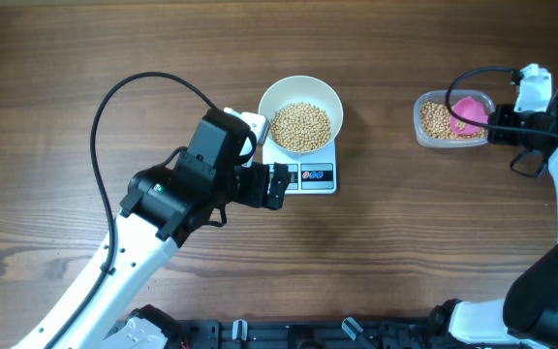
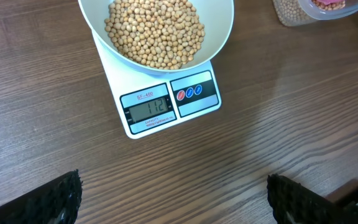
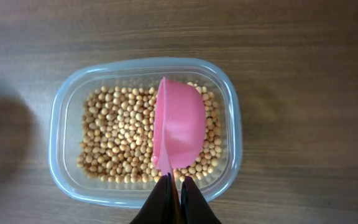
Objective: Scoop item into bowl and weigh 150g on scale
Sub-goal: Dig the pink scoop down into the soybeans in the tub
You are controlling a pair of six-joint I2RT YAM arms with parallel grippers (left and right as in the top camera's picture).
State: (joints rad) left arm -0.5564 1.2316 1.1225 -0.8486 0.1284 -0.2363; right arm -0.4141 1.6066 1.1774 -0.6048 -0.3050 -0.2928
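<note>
- A white bowl (image 1: 271, 100) heaped with beige beans (image 1: 301, 126) sits on a small white scale (image 1: 316, 177) near the middle of a wooden table (image 1: 405, 242).
- In the left wrist view, the display (image 2: 149, 109) appears to read 112, though the digits are small. Three round buttons (image 2: 189, 93) sit just beside it.
- The left gripper (image 1: 281, 185) hovers just in front of the scale, its fingers spread wide and holding nothing.
- Well apart, at the right edge of the table, a clear plastic tub (image 3: 61, 124) holds a shallow layer of more beans.
- The right gripper (image 3: 178, 202) has its fingers pressed together on the thin handle of a pink scoop (image 3: 179, 130).
- The scoop sits inside the tub, over the beans on its right-hand side in the wrist view. Whether it carries any beans cannot be told.
</note>
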